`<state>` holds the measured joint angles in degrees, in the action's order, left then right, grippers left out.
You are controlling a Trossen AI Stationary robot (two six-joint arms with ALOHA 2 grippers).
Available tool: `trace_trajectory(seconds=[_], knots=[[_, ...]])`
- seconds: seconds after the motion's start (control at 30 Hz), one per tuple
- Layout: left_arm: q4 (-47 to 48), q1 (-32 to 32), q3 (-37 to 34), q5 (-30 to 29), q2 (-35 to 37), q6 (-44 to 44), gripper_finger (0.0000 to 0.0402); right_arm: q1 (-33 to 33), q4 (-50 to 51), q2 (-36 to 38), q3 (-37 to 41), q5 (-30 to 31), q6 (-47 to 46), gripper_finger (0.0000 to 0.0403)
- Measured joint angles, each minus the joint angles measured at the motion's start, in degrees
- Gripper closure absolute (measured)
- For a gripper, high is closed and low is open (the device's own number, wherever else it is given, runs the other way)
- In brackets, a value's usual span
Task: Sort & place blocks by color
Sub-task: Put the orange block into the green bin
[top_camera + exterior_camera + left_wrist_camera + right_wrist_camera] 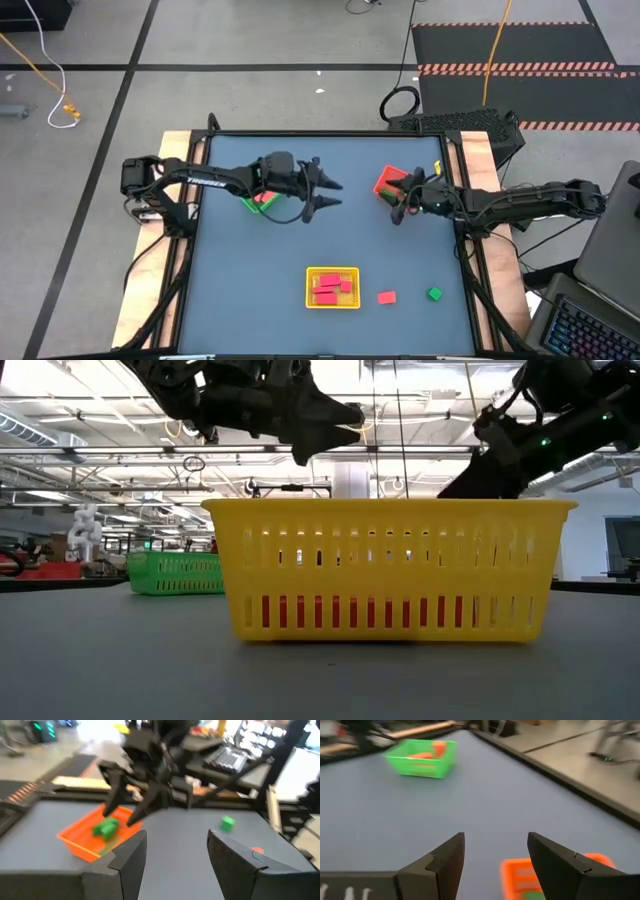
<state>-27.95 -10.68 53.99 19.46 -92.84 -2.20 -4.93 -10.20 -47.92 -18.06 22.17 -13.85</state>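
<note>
The dark worktop (250,290) is seen carrying a yellow tray (332,288) of red blocks (328,286), a green tray (258,200) and a red tray (388,183), over which the left claw (328,193) and right claw (400,203) are held spread and empty, while a red block (386,297) and a green block (434,294) are left loose; no writing can be read.

The yellow tray (332,288) sits near the table's (250,280) front edge. Left of the yellow tray the table is bare and wide. Right of it lie a red block (387,297) and a green block (434,294), with small gaps between.
</note>
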Motion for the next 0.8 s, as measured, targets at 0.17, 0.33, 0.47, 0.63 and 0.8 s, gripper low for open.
trace_trajectory(seconds=[0.17,0.33,0.47,0.63,0.8], knots=[[1.9,2.7,-1.2,-0.3,0.0,0.5,0.0192,6.1,-3.1,-1.0,0.0,-1.5,-2.3,0.0193],[4.4,4.0,-1.3,-0.7,0.0,-0.1,0.0192,12.1,-6.7,-3.8,0.0,-1.4,-4.9,0.0193],[4.8,4.8,-1.3,-6.0,0.0,0.8,0.0192,17.3,-7.8,-7.4,-0.3,-1.4,-7.9,0.0193],[8.6,4.8,-1.3,-12.9,0.0,0.8,0.0192,24.4,-5.6,-15.2,-6.3,-1.4,-9.5,0.0193],[9.9,4.8,-1.3,-13.4,0.0,0.8,0.0192,28.9,12.3,-22.1,-18.6,-1.7,-11.7,0.0193]])
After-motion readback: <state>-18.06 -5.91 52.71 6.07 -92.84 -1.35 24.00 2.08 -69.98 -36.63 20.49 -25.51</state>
